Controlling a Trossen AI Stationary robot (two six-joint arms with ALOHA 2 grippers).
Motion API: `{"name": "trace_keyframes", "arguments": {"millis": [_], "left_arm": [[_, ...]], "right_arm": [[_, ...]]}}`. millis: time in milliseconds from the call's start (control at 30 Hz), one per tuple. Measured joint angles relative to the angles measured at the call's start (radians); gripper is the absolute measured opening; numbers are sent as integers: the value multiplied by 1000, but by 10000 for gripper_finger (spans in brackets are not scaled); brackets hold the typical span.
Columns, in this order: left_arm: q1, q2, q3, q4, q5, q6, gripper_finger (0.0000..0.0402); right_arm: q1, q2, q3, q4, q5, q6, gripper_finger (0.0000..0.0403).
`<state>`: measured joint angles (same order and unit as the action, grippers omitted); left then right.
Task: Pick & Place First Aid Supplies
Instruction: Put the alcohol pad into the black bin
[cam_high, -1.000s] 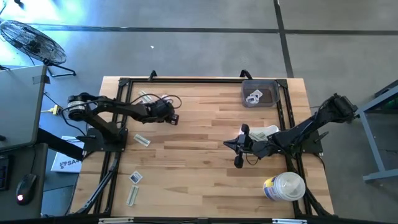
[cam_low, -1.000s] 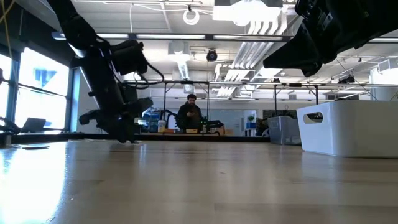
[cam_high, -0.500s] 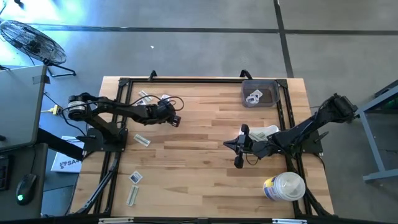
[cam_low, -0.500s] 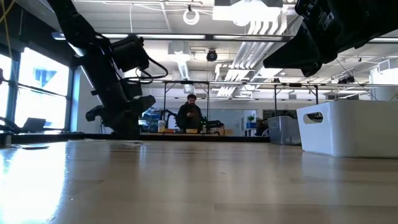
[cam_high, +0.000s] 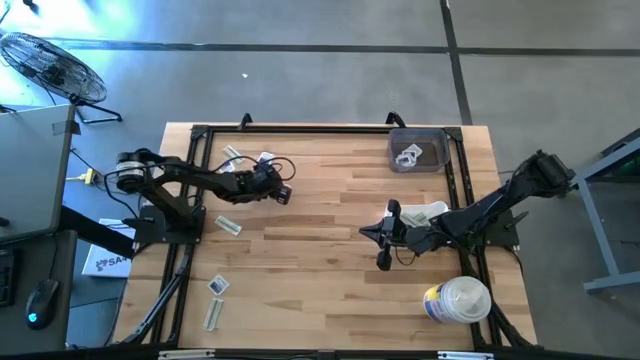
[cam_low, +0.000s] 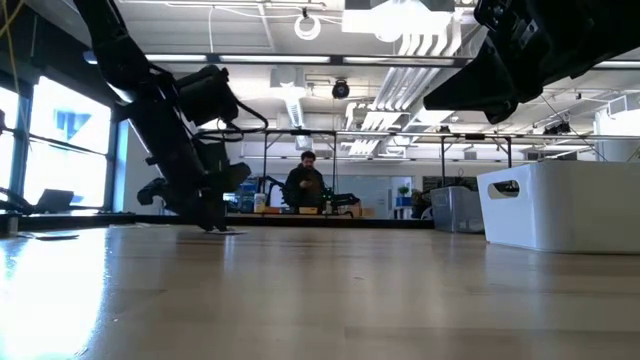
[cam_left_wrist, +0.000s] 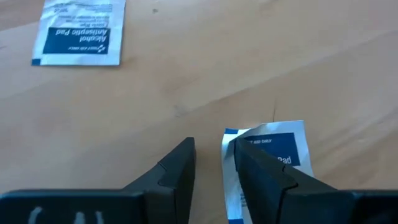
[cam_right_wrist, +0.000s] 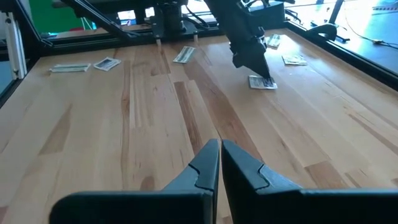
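Spare strips: two narrow strip wrappers (cam_high: 213, 315) and (cam_high: 228, 225) lie on the bench (cam_high: 330, 300) well behind the left tool, toward the arm's near side; leave them for later.

Left tool (cam_high: 284, 193): down at the bench surface, jaws part-open and straddling one edge of a square sachet; it looks like one finger (cam_left_wrist: 258, 177) presses on the packet while the other sits on bare wood beside it. Nothing is lifted yet, as far as I can tell.

Sachet in hand (cam_left_wrist: 267, 152): white with dark blue print, flat on the bench, right under the tool tips, its corner curling up between the fingers.

Second sachet (cam_left_wrist: 79, 34): an alcohol pad ahead of the left tool, apart from it; don't drag it along.

Doing it well: I'd say keep the tips low, close slowly on that raised edge, and only lift once the packet is pinched; a flat packet slides easily.

Right tool (cam_right_wrist: 219, 163): clenched with nothing in it, hovering mid-bench, well apart from the left tool.

Bin (cam_high: 436, 162): far across the bench beyond the right tool, already holding some packets; the likely drop spot.
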<state>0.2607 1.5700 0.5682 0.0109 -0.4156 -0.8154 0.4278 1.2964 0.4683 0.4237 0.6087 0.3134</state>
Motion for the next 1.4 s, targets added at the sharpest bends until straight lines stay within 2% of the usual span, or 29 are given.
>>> {"name": "trace_keyframes", "arguments": {"millis": [133, 367, 567, 733, 900, 1000, 1167, 1300, 1400], "left_arm": [[0, 3, 0, 14, 2, -1, 89], [-35, 7, -2, 54, 17, -5, 8], [-67, 8, 18, 50, 46, -4, 3], [-101, -19, 41, 48, 94, -3, 1], [-180, -58, 71, 50, 78, 1, 1], [-238, -61, 97, 69, 53, 8, 1], [-344, -62, 110, 206, 5, 51, 0], [-451, -62, 110, 335, -75, 146, 0], [-543, -62, 110, 394, -183, 232, 0]], "right_arm": [[0, 0, 0, -1, 0, 1, 12], [0, 0, 0, -4, 0, 1, 12], [0, 0, 0, -8, -1, 1, 12], [0, 0, 0, -7, -52, -30, 12], [-3, 0, 0, 25, -117, -52, 12], [-3, 23, 0, 80, -128, -62, 12], [-8, 149, 24, 264, -245, -106, 12], [-16, 267, 110, 258, -299, -114, 12], [-24, 339, 197, 194, -304, -152, 22]]}}
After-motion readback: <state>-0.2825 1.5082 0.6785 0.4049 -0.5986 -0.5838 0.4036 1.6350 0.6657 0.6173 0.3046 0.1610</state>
